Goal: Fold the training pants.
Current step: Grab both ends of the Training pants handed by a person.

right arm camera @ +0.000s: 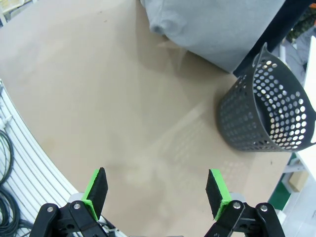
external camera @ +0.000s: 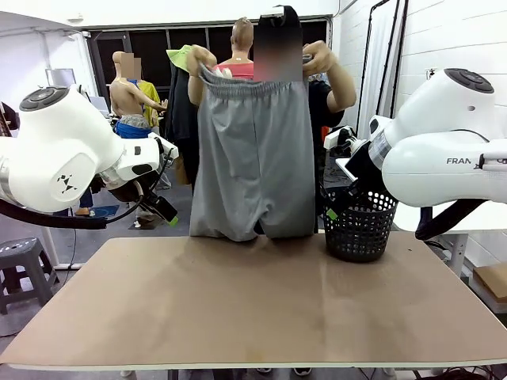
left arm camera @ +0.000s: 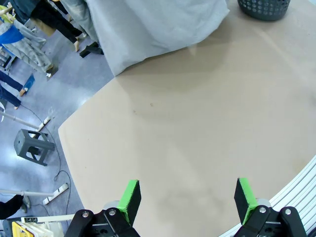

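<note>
Front view: A person at the far side holds the light grey soft jersey training pants (external camera: 252, 158) up by the gathered waistband, one of the person's hands (external camera: 201, 60) at each corner. The garment hangs full length, and its leg ends reach the far edge of the tan flat-topped table (external camera: 253, 301). A black perforated plastic basket (external camera: 360, 226) stands on the table just beside the pants. The left gripper (external camera: 162, 212) and the right gripper (external camera: 337, 207) hang at either side, both apart from the cloth.

Left wrist view: The left gripper (left arm camera: 187, 196) has its jaws spread wide with nothing between them, above bare table (left arm camera: 187, 123). The training pants (left arm camera: 153, 27) drape at the far edge, well apart from the fingers. A grey stool (left arm camera: 32, 145) stands on the floor.

Right wrist view: The right gripper (right arm camera: 157, 191) is likewise wide and empty above the table (right arm camera: 98, 98). The training pants (right arm camera: 217, 27) lie ahead, with the basket (right arm camera: 266, 108) just beside them.
</note>
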Robot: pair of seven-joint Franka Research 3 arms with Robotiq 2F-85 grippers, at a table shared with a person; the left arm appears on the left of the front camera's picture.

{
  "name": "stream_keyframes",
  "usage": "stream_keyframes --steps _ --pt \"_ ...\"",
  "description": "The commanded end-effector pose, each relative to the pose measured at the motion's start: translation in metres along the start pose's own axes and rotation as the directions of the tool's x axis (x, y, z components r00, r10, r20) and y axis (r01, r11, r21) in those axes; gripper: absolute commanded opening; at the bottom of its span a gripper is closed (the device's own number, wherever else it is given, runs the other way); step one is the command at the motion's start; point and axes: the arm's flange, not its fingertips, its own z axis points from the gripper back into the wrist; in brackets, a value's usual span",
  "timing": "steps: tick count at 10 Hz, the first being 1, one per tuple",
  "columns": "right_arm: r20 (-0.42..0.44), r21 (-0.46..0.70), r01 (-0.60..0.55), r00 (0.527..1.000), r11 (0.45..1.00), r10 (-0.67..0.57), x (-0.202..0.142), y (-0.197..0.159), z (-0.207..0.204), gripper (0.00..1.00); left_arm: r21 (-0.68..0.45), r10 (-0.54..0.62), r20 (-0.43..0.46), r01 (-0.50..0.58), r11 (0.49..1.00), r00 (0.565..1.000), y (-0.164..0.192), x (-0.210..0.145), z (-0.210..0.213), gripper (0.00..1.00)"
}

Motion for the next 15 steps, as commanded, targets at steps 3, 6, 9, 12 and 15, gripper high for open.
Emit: stream_keyframes --steps 3,6,9,12,15 --pt "0.005 0.003 0.002 1.000 1.000 -0.002 0.0006 0.0001 -0.0006 1.00 -0.002 -0.008 -0.001 0.008 1.000 1.000 0.0003 0.0000 -0.0009 1.00" --pt "0.005 0.003 0.002 1.000 1.000 -0.002 0.0006 0.0001 -0.0006 1.00 -0.002 -0.008 -0.001 0.008 1.000 1.000 0.0003 0.0000 -0.0009 1.00" --pt "0.005 0.003 0.002 1.000 1.000 -0.002 0.0006 0.0001 -0.0006 1.00 -0.002 -0.008 -0.001 0.008 1.000 1.000 0.0003 0.0000 -0.0009 1.00" --pt "0.005 0.003 0.002 1.000 1.000 -0.002 0.0006 0.0001 -0.0006 1.00 -0.002 -0.008 -0.001 0.008 1.000 1.000 0.0003 0.0000 -0.0009 1.00" --pt "0.005 0.003 0.002 1.000 1.000 -0.002 0.0006 0.0001 -0.0006 1.00 -0.002 -0.008 -0.001 0.008 1.000 1.000 0.0003 0.0000 -0.0009 1.00"
